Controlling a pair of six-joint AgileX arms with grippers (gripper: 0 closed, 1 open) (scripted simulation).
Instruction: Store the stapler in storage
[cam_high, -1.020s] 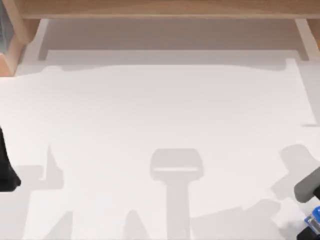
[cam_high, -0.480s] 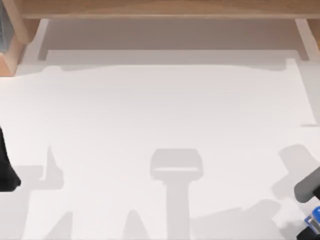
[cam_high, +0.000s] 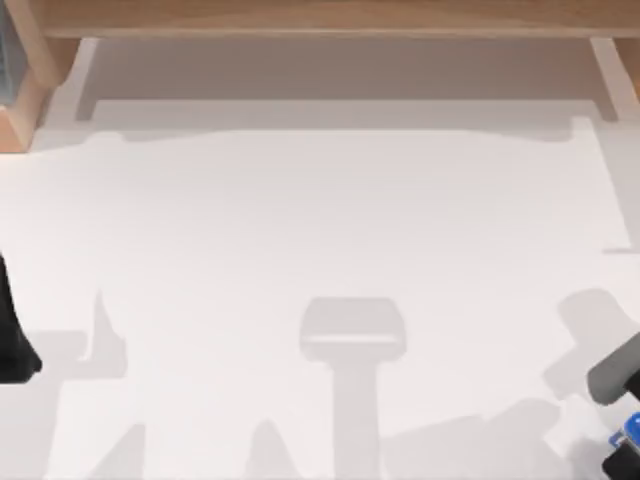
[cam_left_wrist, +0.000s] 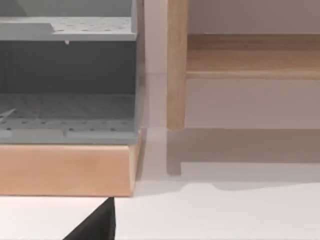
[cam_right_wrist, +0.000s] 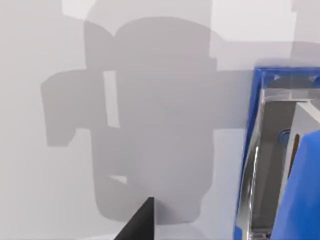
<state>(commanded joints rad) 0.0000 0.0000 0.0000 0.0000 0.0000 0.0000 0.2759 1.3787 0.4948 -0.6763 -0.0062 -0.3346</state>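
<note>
The stapler is a small bright blue object at the bottom right corner of the table, partly covered by my right arm. In the right wrist view the stapler looms large and close, blue with a grey metal inside. My right gripper sits right at the stapler, its dark body overlapping the blue; whether it grips it is hidden. The storage is a grey perforated shelf unit on a wooden base, at the far left corner. My left arm is parked at the table's left edge.
A wooden shelf frame runs along the back of the white table, with a wooden post beside the grey unit. Shadows of the arms fall across the front of the tabletop.
The dark part of the right gripper has shifted slightly toward the right edge, and less of the blue stapler shows. The left arm has not moved.
</note>
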